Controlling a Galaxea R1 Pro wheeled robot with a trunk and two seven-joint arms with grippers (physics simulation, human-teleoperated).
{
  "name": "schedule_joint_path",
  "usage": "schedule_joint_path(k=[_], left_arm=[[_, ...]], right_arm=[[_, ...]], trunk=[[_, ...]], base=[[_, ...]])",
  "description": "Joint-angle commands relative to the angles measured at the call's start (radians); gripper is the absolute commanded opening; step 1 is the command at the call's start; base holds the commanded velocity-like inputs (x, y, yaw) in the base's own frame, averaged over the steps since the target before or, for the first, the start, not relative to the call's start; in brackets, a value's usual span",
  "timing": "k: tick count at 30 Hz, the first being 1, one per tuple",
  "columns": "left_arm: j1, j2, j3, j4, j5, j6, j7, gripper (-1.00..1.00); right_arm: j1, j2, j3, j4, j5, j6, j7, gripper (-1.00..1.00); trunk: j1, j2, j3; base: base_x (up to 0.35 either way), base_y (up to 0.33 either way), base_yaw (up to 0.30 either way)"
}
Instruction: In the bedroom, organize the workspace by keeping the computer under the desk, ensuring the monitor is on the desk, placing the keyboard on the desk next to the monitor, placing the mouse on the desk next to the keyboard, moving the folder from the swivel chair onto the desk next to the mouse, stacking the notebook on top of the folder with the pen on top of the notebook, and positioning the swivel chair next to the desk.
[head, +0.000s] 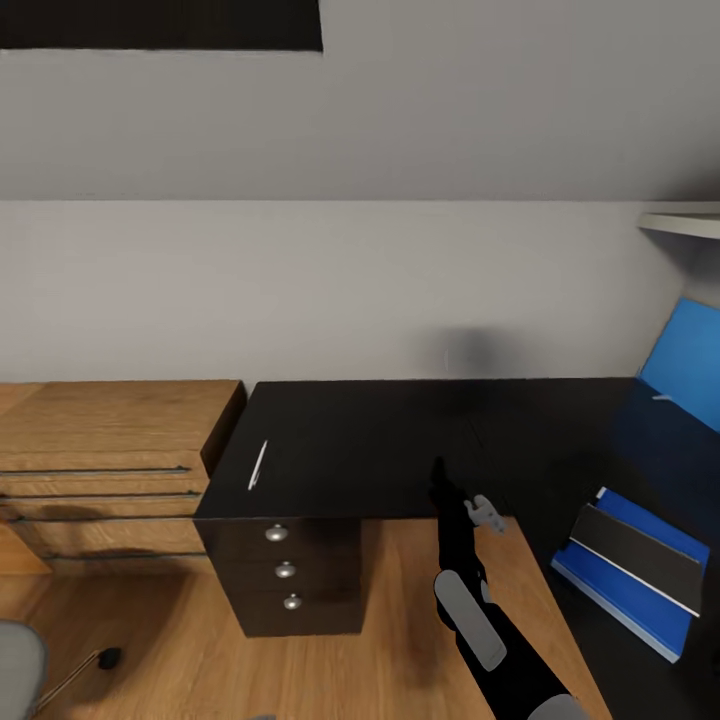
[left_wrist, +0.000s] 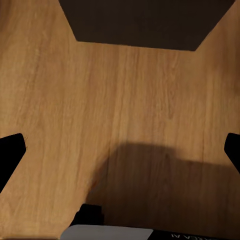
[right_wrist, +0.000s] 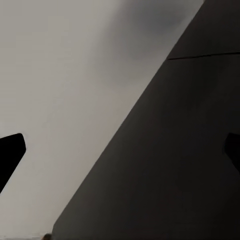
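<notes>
The glossy black desk (head: 400, 450) runs along the wall and turns toward me on the right. A thin white pen (head: 257, 465) lies near its left end, above the dark drawer unit (head: 285, 570). The blue folder (head: 628, 568) with a dark strip lies flat on the desk's right wing. My right gripper (head: 439, 476) hovers over the desk's front edge, well right of the pen; its wrist view shows the fingers (right_wrist: 11, 150) spread open over the desk top (right_wrist: 170, 165), holding nothing. My left gripper (left_wrist: 120, 152) is open above the wooden floor. A grey edge of the swivel chair (head: 18, 668) shows at bottom left.
A light wooden counter with drawers (head: 110, 450) adjoins the desk on the left. A tilted bright blue panel (head: 688, 362) stands at the desk's far right, under a white shelf (head: 685, 222). Wooden floor (head: 400, 620) lies in front of the drawer unit.
</notes>
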Motion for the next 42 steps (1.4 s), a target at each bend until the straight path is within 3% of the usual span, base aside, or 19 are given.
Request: schedule_joint_path(k=[1,8,18,32,34,37,40,42], left_arm=[[0.000,0.001,-0.004,-0.002,0.009,0.004,0.008,1.00],[0.000,0.001,-0.002,-0.002,0.009,0.003,0.008,1.00],[0.000,0.001,-0.001,-0.002,0.009,-0.031,0.008,1.00],[0.000,0.001,-0.001,-0.011,0.010,-0.043,0.005,1.00],[0.000,0.001,0.000,-0.072,0.011,-0.117,0.007,1.00],[0.002,0.003,0.000,-0.145,0.011,-0.132,0.008,1.00],[0.013,0.004,0.001,-0.205,0.011,-0.114,0.009,1.00],[0.028,0.005,0.001,-0.280,0.011,-0.063,0.010,1.00]], right_arm=[[-0.001,-0.001,0.003,-0.001,-0.002,-0.005,-0.006,1.00],[-0.001,-0.001,0.003,-0.001,-0.002,-0.007,-0.006,1.00],[-0.001,-0.001,0.000,-0.001,-0.007,-0.007,-0.007,1.00],[-0.001,-0.001,0.002,-0.005,-0.009,-0.007,-0.004,1.00],[-0.001,-0.005,0.000,-0.008,-0.003,-0.004,-0.007,1.00],[-0.001,-0.008,-0.002,-0.009,-0.001,0.001,-0.019,1.00],[-0.002,-0.010,-0.002,-0.010,0.003,0.024,-0.051,1.00],[-0.005,-0.009,0.001,-0.007,0.024,0.097,-0.117,1.00]], trunk=[[0.000,-0.001,0.000],[0.000,-0.001,0.003],[0.000,-0.001,0.007],[0.000,-0.001,0.008],[0.000,-0.001,0.008],[0.000,-0.001,0.008],[0.000,-0.001,0.008],[0.000,-0.001,0.008]], base=[[0.000,0.000,0.247],[0.000,0.025,0.247],[0.000,0.241,0.234],[0.000,0.014,0.023],[0.000,0.000,0.000],[0.000,0.000,0.000],[0.000,0.000,0.000],[0.000,0.000,0.000]])
